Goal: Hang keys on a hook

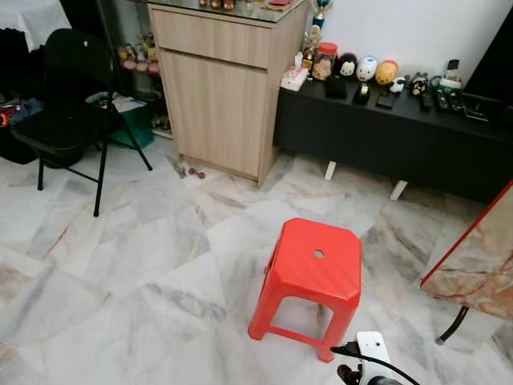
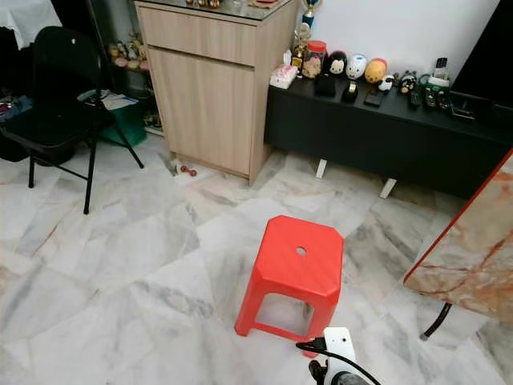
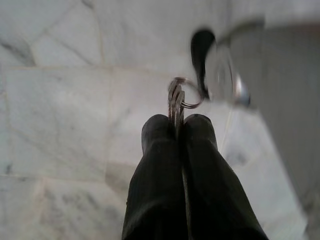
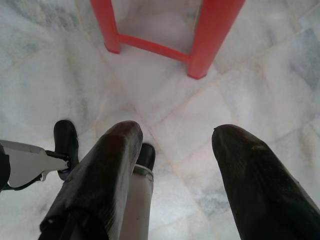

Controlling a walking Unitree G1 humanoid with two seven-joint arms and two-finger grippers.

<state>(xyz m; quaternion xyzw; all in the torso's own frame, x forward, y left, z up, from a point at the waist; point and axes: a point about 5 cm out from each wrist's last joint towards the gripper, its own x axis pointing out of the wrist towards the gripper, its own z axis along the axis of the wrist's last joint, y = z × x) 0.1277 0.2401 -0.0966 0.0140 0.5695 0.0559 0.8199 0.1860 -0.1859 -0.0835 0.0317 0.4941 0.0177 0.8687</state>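
While the keys (image 3: 176, 97) stay out of the head views, the left wrist view shows them pinched between the closed fingers of the left pincer (image 3: 177, 122), ring end protruding, above the marble floor (image 3: 60, 115). The right pincer (image 4: 175, 137) hangs released, fingers spread, pointing down at the floor near one leg of the red stool (image 1: 313, 273). Beyond the stool stand a wooden cabinet (image 1: 220, 88) and a black low worktop (image 1: 385, 132) carrying round figurines (image 1: 366, 69).
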